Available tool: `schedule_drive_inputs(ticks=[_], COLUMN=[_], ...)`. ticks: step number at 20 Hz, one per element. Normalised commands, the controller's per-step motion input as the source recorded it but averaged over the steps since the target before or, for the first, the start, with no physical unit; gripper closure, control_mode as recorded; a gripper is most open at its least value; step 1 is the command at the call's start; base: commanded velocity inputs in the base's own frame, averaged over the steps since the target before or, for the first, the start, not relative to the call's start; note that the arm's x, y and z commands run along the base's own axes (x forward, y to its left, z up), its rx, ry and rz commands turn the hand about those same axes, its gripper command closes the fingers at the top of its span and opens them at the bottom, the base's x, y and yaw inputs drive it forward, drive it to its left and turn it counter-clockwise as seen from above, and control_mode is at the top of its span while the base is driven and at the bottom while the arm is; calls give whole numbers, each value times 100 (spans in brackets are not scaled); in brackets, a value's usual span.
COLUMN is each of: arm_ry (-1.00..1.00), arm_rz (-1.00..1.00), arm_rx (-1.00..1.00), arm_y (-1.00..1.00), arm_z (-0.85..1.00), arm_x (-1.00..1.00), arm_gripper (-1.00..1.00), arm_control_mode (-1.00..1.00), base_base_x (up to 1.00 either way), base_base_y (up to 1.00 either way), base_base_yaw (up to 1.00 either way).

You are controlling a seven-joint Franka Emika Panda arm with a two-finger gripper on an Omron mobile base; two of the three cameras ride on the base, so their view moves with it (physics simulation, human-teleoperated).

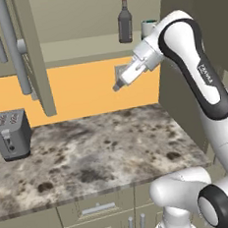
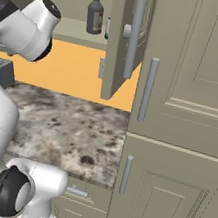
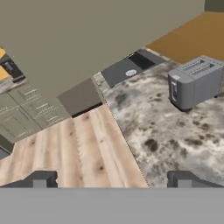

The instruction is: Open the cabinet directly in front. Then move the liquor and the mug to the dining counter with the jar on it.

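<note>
Cabinet [image 1: 34,54] doors open, both base views show the mug [image 1: 148,27] at three o'clock of the liquor [image 1: 124,20], while the empty claw [image 3: 112,179] hangs spread above the toaster [image 3: 194,82] counter [image 1: 89,148].

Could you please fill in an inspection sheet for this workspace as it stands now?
Surface: speckled worktop, bare apart from the toaster.
Job's things: cabinet doors open; liquor upright on the shelf; mug beside it, mostly hidden by the arm.
Clutter: grey toaster at the left.
Gripper: gripper raised below the shelf, fingers apart, empty.
Cables: nothing seen.
Surroundings: orange back wall, lower drawers, tall cupboard.
</note>
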Motion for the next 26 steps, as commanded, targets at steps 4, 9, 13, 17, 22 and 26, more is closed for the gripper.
schedule_drive_inputs(ticks=[4, 9, 13, 17, 22, 26], arm_ry=[-23, -16, -17, -10, -2, 0], arm_rz=[-47, -67, -62, -45, -10, -2], arm_rx=[-1, -7, -7, -1, 0, 0], arm_y=[0, -2, -30, -77, -24, -52], arm_z=[18, 6, 2, 21, 9, 12], arm_x=[-7, -11, -7, -4, -3, 0], arm_gripper=[-100, -100, -100, -100, -100, -100], arm_control_mode=[-100, -100, -100, -100, -100, -100], base_base_x=[0, 0, 0, 0, 0, 0], base_base_y=[0, 0, 0, 0, 0, 0], base_base_yaw=[0, 0, 0, 0, 0, 0])
